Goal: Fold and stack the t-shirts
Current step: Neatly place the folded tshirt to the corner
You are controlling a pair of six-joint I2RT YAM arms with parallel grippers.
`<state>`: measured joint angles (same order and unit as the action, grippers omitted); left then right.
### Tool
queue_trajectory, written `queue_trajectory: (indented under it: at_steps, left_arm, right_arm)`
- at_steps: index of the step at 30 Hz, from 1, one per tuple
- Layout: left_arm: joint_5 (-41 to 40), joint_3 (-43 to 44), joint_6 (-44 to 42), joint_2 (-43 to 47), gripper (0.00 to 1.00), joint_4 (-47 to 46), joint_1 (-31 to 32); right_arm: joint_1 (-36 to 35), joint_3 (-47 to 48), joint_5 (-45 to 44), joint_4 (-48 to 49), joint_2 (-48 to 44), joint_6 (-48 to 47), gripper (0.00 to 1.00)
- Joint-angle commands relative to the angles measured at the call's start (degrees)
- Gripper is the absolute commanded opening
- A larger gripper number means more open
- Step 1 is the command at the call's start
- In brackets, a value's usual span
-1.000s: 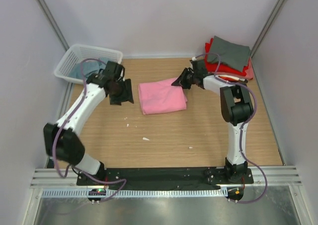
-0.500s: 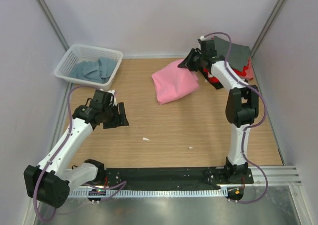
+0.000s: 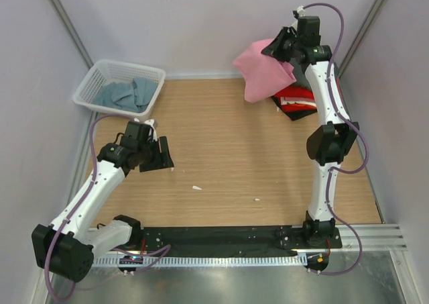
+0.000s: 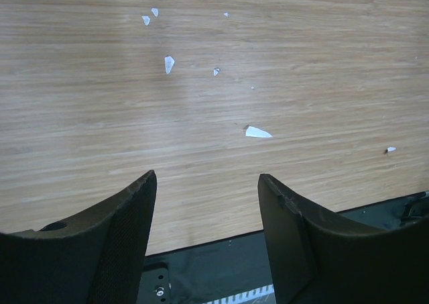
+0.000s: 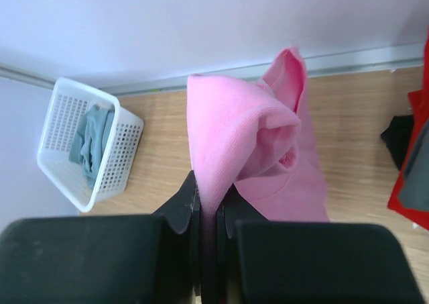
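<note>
my right gripper (image 5: 209, 198) pinches the soft, light pink t-shirt (image 5: 234, 139) by a fold at one o'clock; left gripper (image 4: 206, 180) spread.

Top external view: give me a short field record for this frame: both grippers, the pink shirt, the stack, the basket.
left gripper: open, empty, over the table
right gripper: shut on pink t-shirt
pink t-shirt: hanging in the air, near the far wall
stack: red and black shirts showing, far right corner
basket: far left, grey-blue shirt inside
</note>
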<state>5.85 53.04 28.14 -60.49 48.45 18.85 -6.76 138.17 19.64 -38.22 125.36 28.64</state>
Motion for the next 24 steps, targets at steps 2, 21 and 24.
queue_trajectory:
  at_steps: [2,21,24]
  left_arm:
    - [1.2,0.1,-0.2,0.3,0.63,-2.6,0.0]
    - [1.2,0.0,-0.2,-0.5,0.63,-2.6,0.0]
    - [0.8,0.0,-0.2,-0.4,0.63,-2.7,0.0]
  right_arm:
    - [1.6,8.1,-1.4,-0.7,0.8,-1.5,0.01]
    - [11.4,14.8,-2.2,10.9,-0.8,8.2,0.01]
    - [14.1,14.2,-0.3,11.1,-0.9,9.3,0.01]
